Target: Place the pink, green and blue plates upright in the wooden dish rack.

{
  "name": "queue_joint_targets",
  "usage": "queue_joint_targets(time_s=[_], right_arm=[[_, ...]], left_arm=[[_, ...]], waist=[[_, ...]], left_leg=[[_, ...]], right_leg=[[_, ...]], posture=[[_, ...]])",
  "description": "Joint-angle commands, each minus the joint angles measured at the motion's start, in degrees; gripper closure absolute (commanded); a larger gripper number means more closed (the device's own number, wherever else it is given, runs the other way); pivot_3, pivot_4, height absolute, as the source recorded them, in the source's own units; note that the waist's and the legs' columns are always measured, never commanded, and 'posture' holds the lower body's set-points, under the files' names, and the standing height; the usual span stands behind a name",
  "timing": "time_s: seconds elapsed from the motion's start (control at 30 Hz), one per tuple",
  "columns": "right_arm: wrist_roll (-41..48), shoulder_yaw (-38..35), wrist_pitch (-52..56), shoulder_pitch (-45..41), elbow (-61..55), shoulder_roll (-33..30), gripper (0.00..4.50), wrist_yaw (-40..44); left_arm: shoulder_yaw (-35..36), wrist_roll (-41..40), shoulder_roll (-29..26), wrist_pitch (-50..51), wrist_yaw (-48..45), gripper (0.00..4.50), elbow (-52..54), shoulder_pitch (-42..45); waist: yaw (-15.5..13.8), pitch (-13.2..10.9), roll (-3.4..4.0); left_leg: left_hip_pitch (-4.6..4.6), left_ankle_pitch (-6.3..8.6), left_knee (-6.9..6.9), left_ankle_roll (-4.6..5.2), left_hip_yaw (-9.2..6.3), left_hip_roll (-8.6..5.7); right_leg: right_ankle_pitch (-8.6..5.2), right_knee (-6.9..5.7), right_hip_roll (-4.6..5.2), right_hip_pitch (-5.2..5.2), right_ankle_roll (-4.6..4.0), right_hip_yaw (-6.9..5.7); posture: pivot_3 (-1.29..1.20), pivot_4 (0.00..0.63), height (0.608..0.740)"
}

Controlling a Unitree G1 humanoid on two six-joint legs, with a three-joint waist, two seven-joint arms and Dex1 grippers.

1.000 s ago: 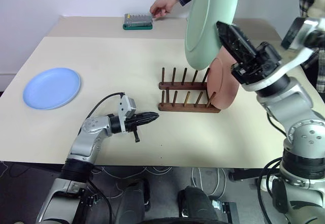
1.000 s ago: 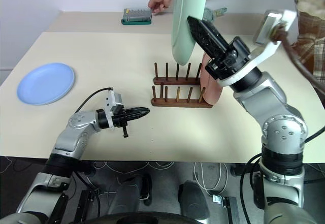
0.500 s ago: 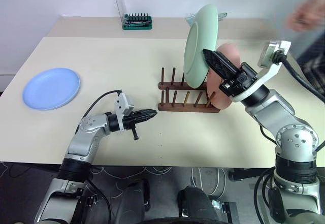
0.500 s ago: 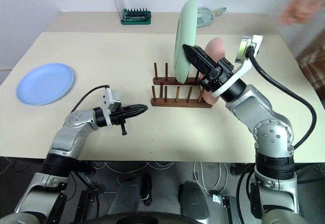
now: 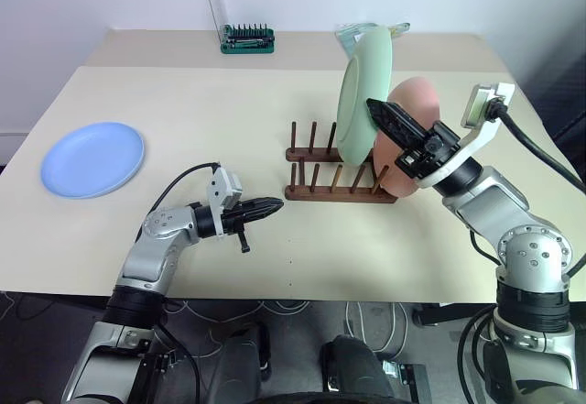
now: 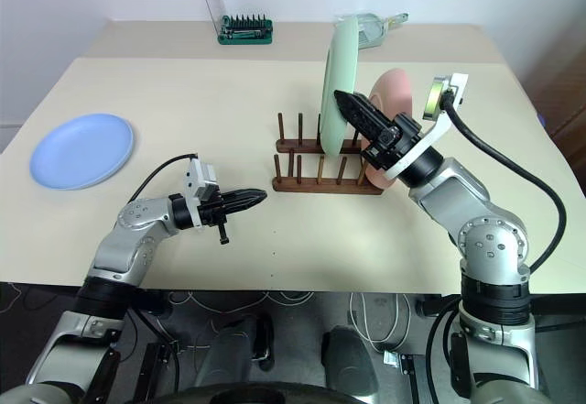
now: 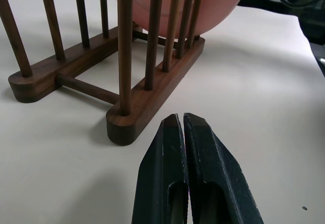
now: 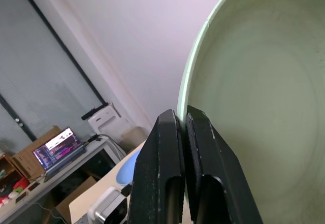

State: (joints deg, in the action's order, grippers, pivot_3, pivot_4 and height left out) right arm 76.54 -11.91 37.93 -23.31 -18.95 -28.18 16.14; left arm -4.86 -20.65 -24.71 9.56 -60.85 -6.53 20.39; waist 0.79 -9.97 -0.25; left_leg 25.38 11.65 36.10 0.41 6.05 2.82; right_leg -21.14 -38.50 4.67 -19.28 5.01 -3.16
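Note:
My right gripper [image 5: 373, 105] is shut on the rim of the pale green plate [image 5: 362, 92] and holds it upright over the wooden dish rack [image 5: 316, 193]. The plate's lower edge is down among the pegs, just left of the pink plate [image 5: 415, 100]. The pink plate stands upright in the rack's right end. I cannot tell whether the green plate touches the base bars. The blue plate [image 5: 92, 158] lies flat at the far left of the table. My left gripper [image 5: 275, 206] is shut and empty, hovering low in front of the rack's left end [image 7: 152, 97].
A green bit case [image 5: 247, 39] with its clear lid raised sits at the back of the table. A pale clear object [image 6: 377, 25] lies behind the green plate. Bare tabletop [image 5: 201, 111] stretches between the blue plate and the rack.
My right arm has brought the green plate down from high above the rack to the pegs beside the pink plate. The person's hand at the back has left the view. My left arm stayed still.

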Motion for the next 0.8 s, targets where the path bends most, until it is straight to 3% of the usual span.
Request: queue_joint_targets(time_s=[0.03, 0.37, 0.47, 0.67, 0.8], right_arm=[[0.05, -1.91, 0.44, 0.05, -0.27, 0.05, 4.49, 0.5], [-0.51, -2.38, 1.57, 0.64, -0.14, 0.48, 4.49, 0.45], [-0.37, -2.46, 1.67, 0.72, -0.2, 0.57, 3.53, 0.37], [-1.65, -2.83, 0.82, -0.01, -0.53, 0.44, 0.61, -0.07], [-3.16, -3.32, -0.14, -2.12, -1.16, 0.19, 0.61, 0.03]], left_arm=[[0.73, -0.63, -0.24, -0.11, 0.28, 4.43, 2.56, -0.16], [0.28, -0.67, 0.04, 1.37, 1.22, 4.43, 4.23, 0.15], [0.21, -0.77, 0.05, 1.92, 1.48, 4.43, 4.73, 0.28], [0.09, -1.0, 0.17, 3.56, 2.14, 4.43, 6.47, 0.34], [0.15, -1.05, 0.04, 4.17, 2.33, 4.43, 7.13, 0.08]], waist=[[-0.01, 0.0, 0.0], [-0.01, 0.0, 0.0], [-0.01, 0.0, 0.0], [-0.02, 0.0, 0.0], [0.04, 0.0, 0.0]], left_leg=[[0.0, 0.0, 0.0, 0.0, 0.0, 0.0], [0.01, 0.01, -0.02, 0.01, 0.0, 0.0], [0.01, 0.01, -0.02, 0.01, 0.0, 0.0], [0.01, 0.01, -0.03, 0.01, 0.0, 0.0], [0.01, 0.01, -0.03, 0.01, 0.0, 0.0]], right_leg=[[0.0, 0.0, 0.0, 0.0, 0.0, 0.0], [0.0, 0.01, 0.0, -0.01, 0.0, 0.0], [0.0, 0.02, 0.0, -0.01, 0.0, 0.0], [0.0, 0.02, 0.0, -0.02, 0.0, 0.0], [0.0, 0.01, 0.0, -0.02, 0.0, 0.0]], posture=[[0.0, 0.15, 0.732], [0.0, 0.15, 0.732], [0.0, 0.15, 0.732], [0.0, 0.15, 0.732], [0.0, 0.15, 0.732]])
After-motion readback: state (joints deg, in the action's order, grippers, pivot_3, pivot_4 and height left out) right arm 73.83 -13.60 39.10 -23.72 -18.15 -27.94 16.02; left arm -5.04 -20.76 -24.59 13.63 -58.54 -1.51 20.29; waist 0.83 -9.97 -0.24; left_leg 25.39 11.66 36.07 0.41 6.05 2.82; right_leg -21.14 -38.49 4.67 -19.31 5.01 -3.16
